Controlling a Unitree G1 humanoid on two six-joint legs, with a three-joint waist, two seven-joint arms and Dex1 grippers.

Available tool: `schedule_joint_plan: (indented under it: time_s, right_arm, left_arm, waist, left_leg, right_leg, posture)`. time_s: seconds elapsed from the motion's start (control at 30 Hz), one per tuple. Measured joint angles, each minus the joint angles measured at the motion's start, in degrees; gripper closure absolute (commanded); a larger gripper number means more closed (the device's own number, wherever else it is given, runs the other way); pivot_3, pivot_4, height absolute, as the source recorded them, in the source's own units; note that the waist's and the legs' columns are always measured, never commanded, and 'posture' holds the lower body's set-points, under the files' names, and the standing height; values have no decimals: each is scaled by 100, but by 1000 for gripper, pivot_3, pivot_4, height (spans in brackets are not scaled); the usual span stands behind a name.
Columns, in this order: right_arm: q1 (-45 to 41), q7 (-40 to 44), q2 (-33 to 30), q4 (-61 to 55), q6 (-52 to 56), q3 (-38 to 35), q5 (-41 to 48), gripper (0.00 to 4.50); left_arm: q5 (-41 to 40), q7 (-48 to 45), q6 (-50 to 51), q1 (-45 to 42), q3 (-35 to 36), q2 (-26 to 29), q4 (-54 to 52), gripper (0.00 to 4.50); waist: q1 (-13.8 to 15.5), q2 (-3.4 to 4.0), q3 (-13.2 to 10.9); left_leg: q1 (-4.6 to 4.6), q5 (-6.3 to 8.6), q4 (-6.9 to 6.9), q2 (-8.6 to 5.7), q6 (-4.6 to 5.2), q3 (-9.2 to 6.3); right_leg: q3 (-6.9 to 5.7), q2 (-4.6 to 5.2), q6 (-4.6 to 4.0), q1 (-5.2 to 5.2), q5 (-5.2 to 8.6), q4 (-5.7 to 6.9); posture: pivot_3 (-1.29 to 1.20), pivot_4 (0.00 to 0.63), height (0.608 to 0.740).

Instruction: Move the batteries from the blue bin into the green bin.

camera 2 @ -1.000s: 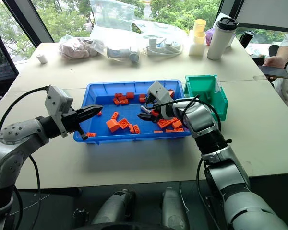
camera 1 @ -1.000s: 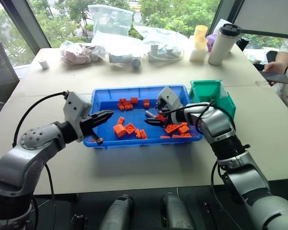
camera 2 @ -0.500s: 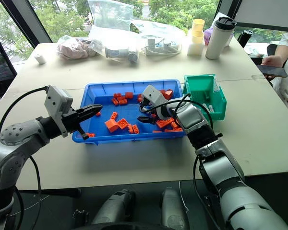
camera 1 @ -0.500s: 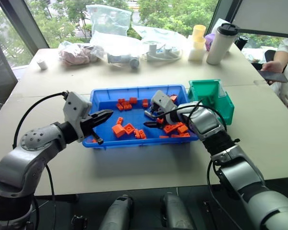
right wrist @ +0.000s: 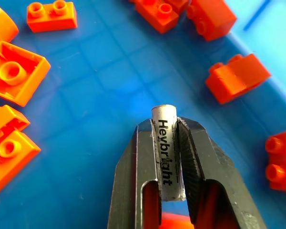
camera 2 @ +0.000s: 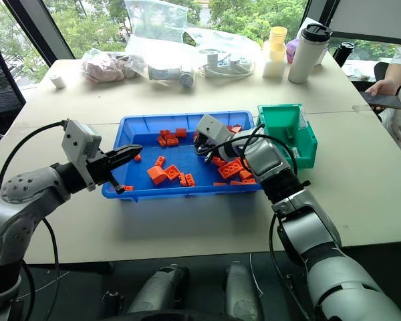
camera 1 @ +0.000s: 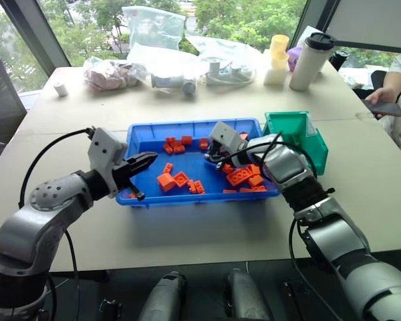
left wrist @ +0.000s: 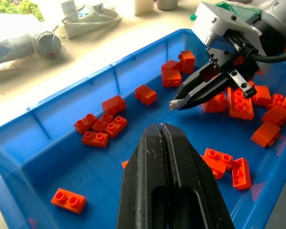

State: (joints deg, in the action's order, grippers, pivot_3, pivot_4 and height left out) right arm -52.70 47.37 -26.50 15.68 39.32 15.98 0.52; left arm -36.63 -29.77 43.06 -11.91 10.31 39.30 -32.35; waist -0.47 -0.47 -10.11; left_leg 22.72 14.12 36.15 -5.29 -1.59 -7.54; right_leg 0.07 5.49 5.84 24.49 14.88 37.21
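Observation:
My right gripper (right wrist: 165, 124) is shut on a silver-grey battery (right wrist: 166, 152) marked with black lettering. It holds the battery a little above the floor of the blue bin (camera 1: 146, 143), near the bin's middle-right. Orange blocks (camera 1: 174, 179) lie scattered across the bin. The green bin (camera 1: 295, 124) stands against the blue bin's right end. My left gripper (camera 1: 152, 158) is shut and empty, hovering over the blue bin's left edge and pointing toward the right gripper.
At the back of the table are clear plastic bags (camera 1: 154, 30), a white tumbler (camera 1: 309, 61) and yellow cups (camera 1: 278, 48). A person's hand with a phone (camera 1: 382, 105) rests at the table's right edge.
My right gripper was open low among the blocks; it has shut on the battery. The left arm has stayed still.

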Motion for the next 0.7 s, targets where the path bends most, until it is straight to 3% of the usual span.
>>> schedule_joint_plan:
  time_s: [0.1,0.2,0.3,0.43,0.47,0.57,0.7]
  right_arm:
    - [-352,-272,-704,-449,549,-1092,214,4457]
    - [-429,-601,-1106,-500,749,-1661,248,4457]
    - [-162,-899,-1506,-150,770,-1951,167,4457]
    - [271,-993,-1462,142,774,-2050,211,4457]
    - [383,-1000,-1407,208,774,-2016,215,3656]
    - [493,-1031,-1305,238,774,-1973,269,2633]
    - [500,-1049,-1282,236,768,-1972,360,547]
  left_arm:
    - [16,-8,-16,1,-2,-11,1,4500]
    - [40,-37,-77,-30,-40,-62,21,4500]
    - [98,-132,-140,-121,-110,-109,130,4500]
    - [167,-269,-215,-333,-271,-110,331,4500]
    - [177,-292,-227,-379,-277,-110,363,4500]
    - [209,-344,-234,-395,-276,-106,423,4500]
    - [237,-415,-234,-394,-276,-94,428,4500]
  waist:
    - [0,-2,1]
    - [-23,-6,4]
    - [-22,-6,4]
    - [-67,-5,3]
    - [-69,-4,2]
    - [-62,-2,2]
    - [-29,-3,2]
  left_leg:
    - [2,1,-2,-1,2,-1]
    - [-3,2,-6,3,3,2]
    - [-3,2,-5,2,3,8]
    - [-10,2,-9,9,4,21]
    - [-10,2,-8,10,4,23]
    - [-10,2,-7,9,4,25]
    - [-9,2,-4,7,4,25]
  right_leg:
    - [-1,1,2,0,-1,-3]
    - [0,2,2,-3,-1,-3]
    - [1,4,2,-3,-1,-3]
    - [12,4,2,-3,-1,0]
    - [14,3,2,-2,-1,0]
    - [17,-1,2,-2,-1,0]
    - [17,-1,2,-3,-1,-1]
  posture:
    - [0,150,740]
    - [0,150,740]
    - [0,150,740]
    - [0,150,740]
    - [0,150,740]
    - [0,150,740]
    - [0,150,740]
